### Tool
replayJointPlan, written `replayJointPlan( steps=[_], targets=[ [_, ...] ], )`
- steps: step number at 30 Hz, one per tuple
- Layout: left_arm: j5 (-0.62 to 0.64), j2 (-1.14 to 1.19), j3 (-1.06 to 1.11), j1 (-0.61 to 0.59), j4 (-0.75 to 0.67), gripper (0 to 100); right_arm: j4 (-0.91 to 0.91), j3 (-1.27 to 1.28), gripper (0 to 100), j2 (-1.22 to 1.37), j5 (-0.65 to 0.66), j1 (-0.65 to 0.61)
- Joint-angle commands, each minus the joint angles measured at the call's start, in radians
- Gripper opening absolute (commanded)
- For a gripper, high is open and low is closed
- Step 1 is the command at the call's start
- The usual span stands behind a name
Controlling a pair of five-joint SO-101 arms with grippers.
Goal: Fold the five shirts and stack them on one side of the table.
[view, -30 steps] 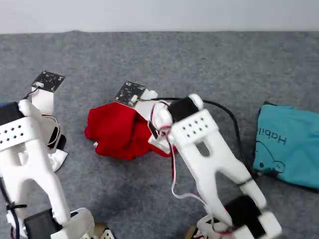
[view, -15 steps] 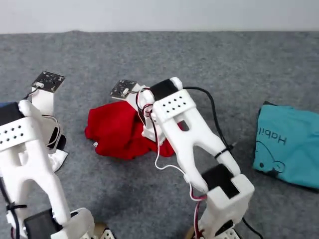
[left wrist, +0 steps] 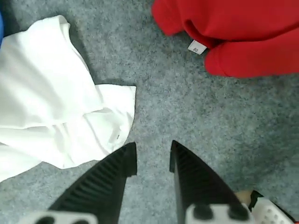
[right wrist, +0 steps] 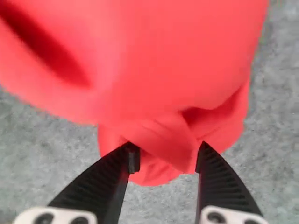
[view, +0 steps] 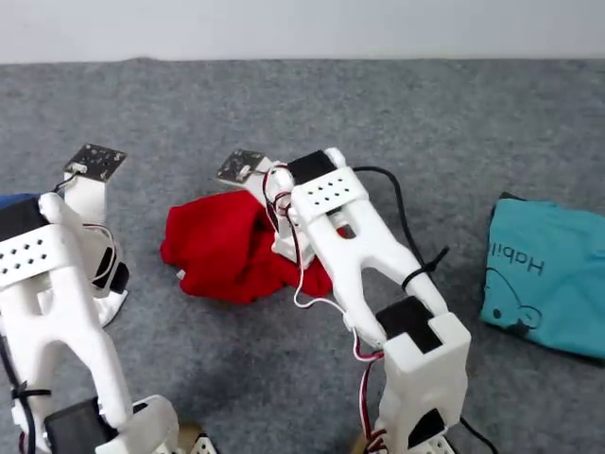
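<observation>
One red shirt (view: 217, 251), one teal (view: 548, 284) — one white (left wrist: 46, 107)

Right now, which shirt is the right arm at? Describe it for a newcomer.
On the grey carpeted table, look at the middle, at the right gripper. There lies a crumpled red cloth shirt; its neighbours are a folded teal shirt and a rumpled white shirt.

Dark lettering (view: 517, 257) runs sideways across the teal shirt (view: 548, 293) at the right. A small white tag (left wrist: 197, 47) bearing tiny digits sits on the red shirt (left wrist: 243, 28).
</observation>
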Motion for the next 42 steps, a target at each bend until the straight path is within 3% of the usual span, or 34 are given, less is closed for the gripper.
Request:
replayJointPlan(
  steps=[1, 4, 11, 13, 19, 24, 28, 36, 42],
  targets=[
    [-0.011, -0.005, -0.002, -0.005, -0.02, 13, -0.025, -0.051, 20.4, 0.004, 0.009, 0.039],
    [-0.011, -0.005, -0.002, -0.003, -0.021, 13, -0.053, -0.051, 18.8, 0.027, 0.009, 0.062],
    [-0.011, -0.005, -0.002, -0.003, -0.021, 13, -0.099, -0.051, 1.1, 0.045, 0.046, 0.064],
    [-0.011, -0.005, -0.002, -0.002, -0.021, 13, -0.088, -0.061, 1.2, 0.042, 0.06, 0.065],
    [-0.015, -0.005, -0.004, 0.011, -0.021, 13, 0.127, -0.313, 1.1, -0.008, 0.1, 0.068],
    [0.015, -0.006, 0.027, 0.124, -0.017, 13, 0.275, -0.508, 1.1, -0.022, 0.107, 0.088],
    [0.08, -0.005, 0.082, 0.288, -0.026, 17, 0.283, -0.522, 1.1, -0.028, 0.103, 0.131],
    [0.155, -0.002, 0.236, 0.517, -0.264, 18, 0.285, -0.525, 1.1, -0.031, 0.089, 0.16],
    [0.18, 0.115, 0.291, 0.468, -0.528, 18, 0.286, -0.52, 1.1, -0.071, 0.068, 0.162]
  ],
)
